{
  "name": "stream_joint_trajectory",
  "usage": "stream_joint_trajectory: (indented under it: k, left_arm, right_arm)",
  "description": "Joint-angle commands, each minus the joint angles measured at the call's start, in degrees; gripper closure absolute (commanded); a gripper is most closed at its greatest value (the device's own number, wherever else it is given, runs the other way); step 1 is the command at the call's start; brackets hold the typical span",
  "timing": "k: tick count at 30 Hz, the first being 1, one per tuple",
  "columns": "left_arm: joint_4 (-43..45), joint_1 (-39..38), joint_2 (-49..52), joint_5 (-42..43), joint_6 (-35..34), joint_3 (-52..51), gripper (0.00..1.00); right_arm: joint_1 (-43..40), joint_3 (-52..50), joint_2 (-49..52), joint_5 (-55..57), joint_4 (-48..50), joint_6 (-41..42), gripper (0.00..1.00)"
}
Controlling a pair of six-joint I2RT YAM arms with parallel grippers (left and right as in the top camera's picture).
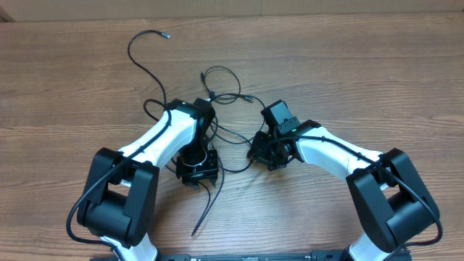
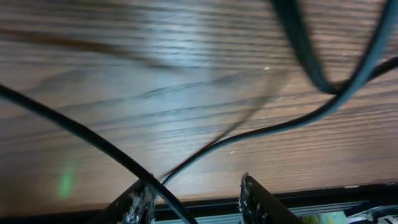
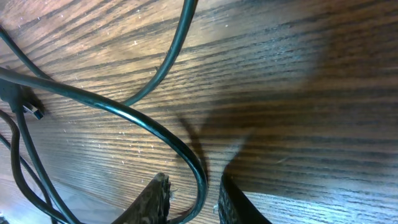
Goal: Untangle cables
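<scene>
Several cables (image 3: 124, 112) lie tangled. Left gripper (image 2: 196, 185) is apart, a cable between its fingers; right gripper (image 3: 193, 180), narrowly apart, also straddles one.

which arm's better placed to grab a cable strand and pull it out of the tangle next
Right, probably. A cable runs centred between the fingers of the right gripper, so closing should catch it. The left gripper stands wider, and its strand crosses at one finger's edge.
</scene>
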Motion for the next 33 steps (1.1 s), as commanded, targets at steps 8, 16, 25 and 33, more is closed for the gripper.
stream_joint_trajectory:
  k: [8, 16, 25, 33]
  left_arm:
    - [9.94, -2.71, -0.9, 3.02, -4.24, -3.37, 0.55]
    - [17.73, -5.2, -0.9, 1.14, -4.15, -4.7, 0.54]
    - [18.34, -7.28, -0.9, -1.64, -2.01, -4.83, 0.62]
    - [20.15, -11.82, -0.87, -9.27, -2.08, -5.18, 0.76]
  right_arm:
    - [0.26, -0.31, 0.44, 0.37, 0.33, -0.07, 0.76]
    - [0.26, -0.31, 0.44, 0.39, 0.33, -0.07, 0.75]
    - [0.26, -0.31, 0.44, 0.39, 0.33, -0.04, 0.75]
    - [0.26, -0.31, 0.44, 0.37, 0.31, -0.07, 0.75]
